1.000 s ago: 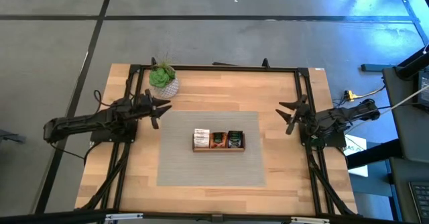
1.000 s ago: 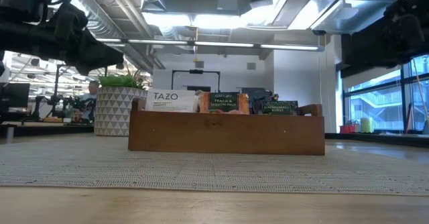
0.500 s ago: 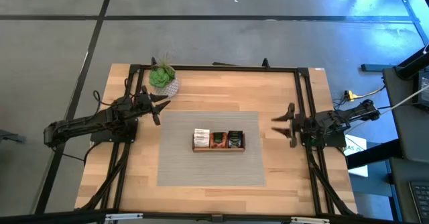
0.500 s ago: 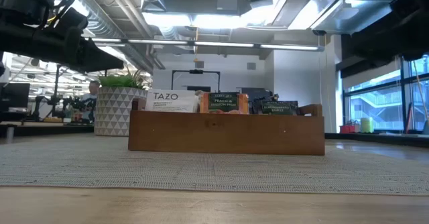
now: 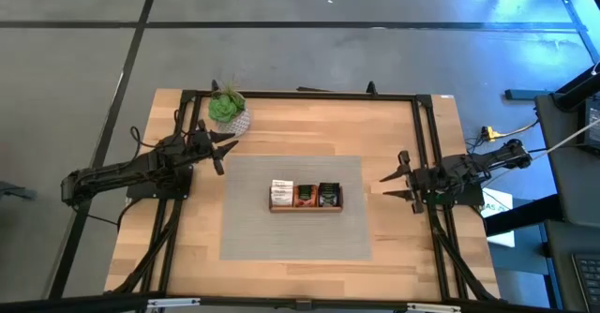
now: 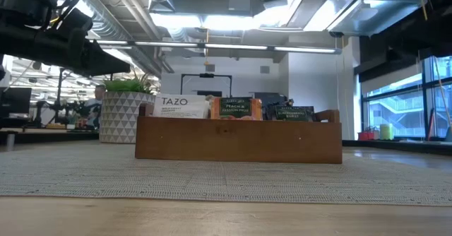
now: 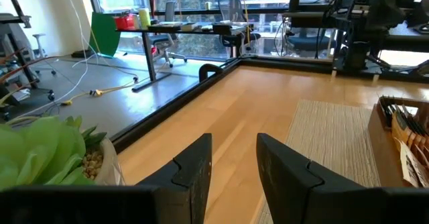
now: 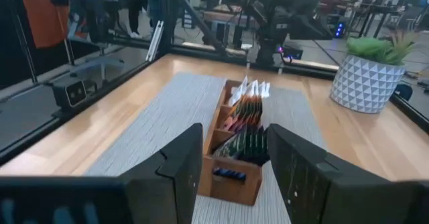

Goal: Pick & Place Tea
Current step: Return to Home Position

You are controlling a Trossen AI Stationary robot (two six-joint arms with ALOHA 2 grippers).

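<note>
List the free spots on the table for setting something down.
Free: mat all around the tray, widest on the side away from the plant; bare table strip between the plant and the right-arm side. Crowded: the plant corner, with the open left gripper close by; the tray, tea in every compartment. Open right gripper sits off the mat's right edge.

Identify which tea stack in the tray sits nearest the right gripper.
The dark stack, in the tray's end compartment facing the right gripper; the orange stack and white stack lie farther off.
</note>
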